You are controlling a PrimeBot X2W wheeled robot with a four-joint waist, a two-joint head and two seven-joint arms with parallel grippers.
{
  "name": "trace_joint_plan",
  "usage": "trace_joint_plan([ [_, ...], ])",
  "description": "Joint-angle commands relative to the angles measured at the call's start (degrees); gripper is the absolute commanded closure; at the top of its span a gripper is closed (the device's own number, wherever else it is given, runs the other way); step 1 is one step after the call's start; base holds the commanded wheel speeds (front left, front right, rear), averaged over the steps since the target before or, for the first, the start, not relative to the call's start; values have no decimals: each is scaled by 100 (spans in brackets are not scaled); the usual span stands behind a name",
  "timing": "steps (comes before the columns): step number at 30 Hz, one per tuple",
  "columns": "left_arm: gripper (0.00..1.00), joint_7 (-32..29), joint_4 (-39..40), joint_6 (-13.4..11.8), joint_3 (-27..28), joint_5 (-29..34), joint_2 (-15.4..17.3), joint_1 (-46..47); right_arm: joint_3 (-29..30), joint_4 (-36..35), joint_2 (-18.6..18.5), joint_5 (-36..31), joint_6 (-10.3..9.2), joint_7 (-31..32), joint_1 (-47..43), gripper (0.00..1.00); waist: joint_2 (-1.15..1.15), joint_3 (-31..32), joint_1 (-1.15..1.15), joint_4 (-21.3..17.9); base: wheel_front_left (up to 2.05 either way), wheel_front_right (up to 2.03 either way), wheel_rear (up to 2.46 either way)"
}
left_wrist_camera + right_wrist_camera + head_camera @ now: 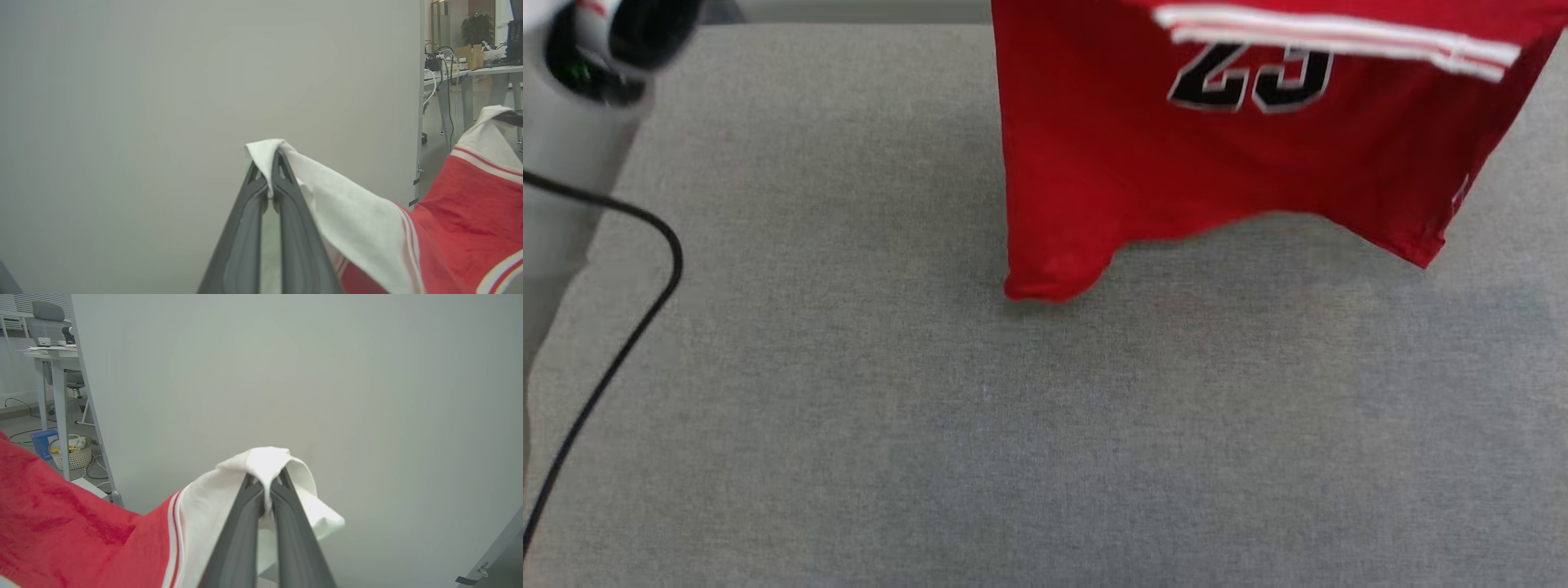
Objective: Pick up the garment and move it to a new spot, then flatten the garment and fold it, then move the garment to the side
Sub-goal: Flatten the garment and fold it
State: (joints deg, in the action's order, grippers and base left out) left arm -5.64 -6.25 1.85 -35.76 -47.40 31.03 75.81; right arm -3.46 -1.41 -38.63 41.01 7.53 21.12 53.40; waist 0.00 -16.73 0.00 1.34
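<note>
Red jersey T-shirt (pixel 1217 180), upper right, hanging over grey bench (pixel 931 425); left gripper (pixel 268 171), right gripper (pixel 265 478) each clamped on a sleeve.

Red jersey garment (pixel 1217 180) hung up by both white sleeves.

One white sleeve is pinched at the tips of the left claw (pixel 271 163), the other at the tips of the right claw (pixel 267 479). The red body, trimmed with red-and-white stripes, sags between and below them. The black, white-outlined 23 faces out, its top cut off. The hem droops lowest on the left claw's side, seemingly hanging free, though blur leaves that uncertain.
</note>
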Motion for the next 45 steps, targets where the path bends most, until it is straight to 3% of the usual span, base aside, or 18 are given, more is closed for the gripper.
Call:
trace_joint_plan([
  [1,100,78,-234,63,71,94,-80,338,-98,185,62,-117,-4,0,395,100,0,-636,0,-27,0,0,0],
  [10,100,463,-1818,361,180,369,-355,1875,-688,1704,353,-665,-4,-297,2679,100,0,-1289,0,-25,0,0,0],
  [20,100,990,-2879,507,171,286,-409,2139,-1329,2924,604,-703,-4,-893,3546,100,0,-1449,0,-37,0,0,0],
  [27,100,1493,-3143,549,10,83,-318,1225,-1894,3291,747,-362,-4,-1468,2804,100,0,-1091,0,-92,0,0,0],
  [36,100,1898,-2869,512,-59,-276,14,-783,-2605,3351,713,253,-4,-2155,1071,100,0,-294,0,-101,0,0,0],
  [40,100,1972,-2510,324,-26,-442,178,-1892,-2788,3194,662,528,-4,-2409,149,100,0,121,0,-119,0,0,0],
  [45,100,2003,-1809,-102,-40,-599,521,-3376,-2975,2795,489,719,-4,-2514,-1024,100,0,540,0,-145,0,0,0],
])
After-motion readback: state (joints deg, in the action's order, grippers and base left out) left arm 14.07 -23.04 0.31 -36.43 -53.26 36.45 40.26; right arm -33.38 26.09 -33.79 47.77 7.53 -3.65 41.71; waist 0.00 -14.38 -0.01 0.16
